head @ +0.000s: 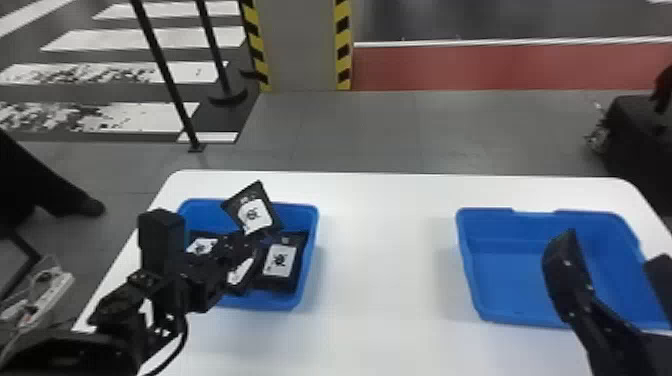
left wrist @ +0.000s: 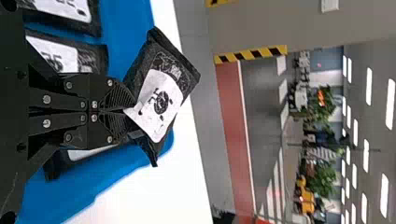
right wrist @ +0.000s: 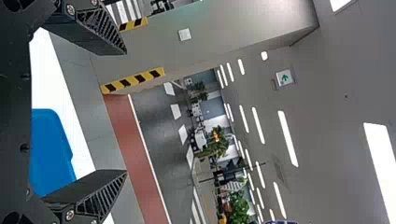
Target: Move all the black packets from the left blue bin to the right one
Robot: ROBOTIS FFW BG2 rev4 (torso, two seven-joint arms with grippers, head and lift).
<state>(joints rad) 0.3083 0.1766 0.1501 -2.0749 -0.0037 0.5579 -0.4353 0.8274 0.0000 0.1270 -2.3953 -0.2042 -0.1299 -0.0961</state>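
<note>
In the head view, my left gripper [head: 261, 237] holds a black packet [head: 254, 212] with a white label, tilted above the left blue bin [head: 311, 235]. Several other black packets [head: 279, 263] lie in that bin, partly hidden by the arm. The left wrist view has the left gripper [left wrist: 132, 111] shut on one end of the held packet [left wrist: 163, 100]. Over the right blue bin [head: 515, 270], my right gripper [head: 616, 246] stands with its fingers wide apart. Seen from the right wrist, the right gripper [right wrist: 126, 112] has nothing between its fingers, and part of the right bin [right wrist: 49, 144] shows beyond.
Both bins rest on a white table [head: 385, 260], with a wide stretch of tabletop between them. Behind the table are black posts [head: 172, 80] and a striped pillar [head: 302, 45]. A power strip [head: 47, 297] is at the left.
</note>
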